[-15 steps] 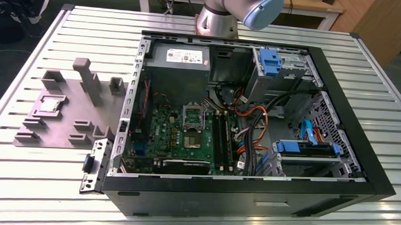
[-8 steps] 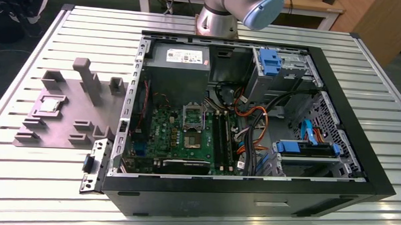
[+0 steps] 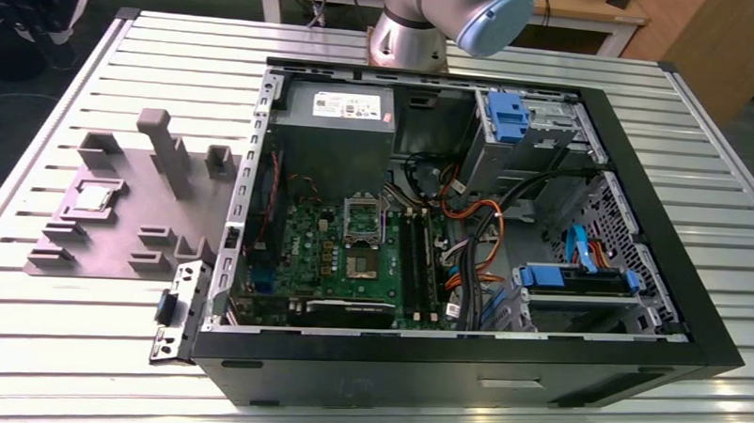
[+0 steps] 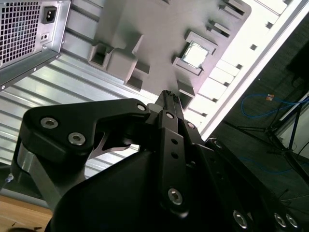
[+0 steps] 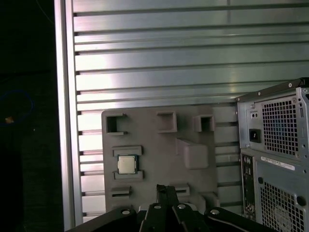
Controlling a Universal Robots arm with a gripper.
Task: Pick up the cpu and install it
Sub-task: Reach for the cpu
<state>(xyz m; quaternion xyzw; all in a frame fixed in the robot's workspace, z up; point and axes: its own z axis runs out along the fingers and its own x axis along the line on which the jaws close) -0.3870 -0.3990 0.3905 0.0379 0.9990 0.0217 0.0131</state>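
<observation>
One grey-purple plastic fixture plate point(image 3: 113, 235) lay at the exterior view's left on the aluminium tabletop point(image 3: 59, 332); one cpu point(image 3: 96, 197), a flat square with silver-grey lid and pale rim, sat in its recess; further right stood one open black computer case point(image 3: 472, 375); the black end effector point(image 5: 166, 187), pressed together and empty, hung apart from the cpu.

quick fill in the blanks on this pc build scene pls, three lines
1. The cpu lies on the grey-purple ___.
2. In the exterior view, the cpu sits to the ___ of the case.
3. The claw holds ___.
Missing: plate; left; nothing.
</observation>
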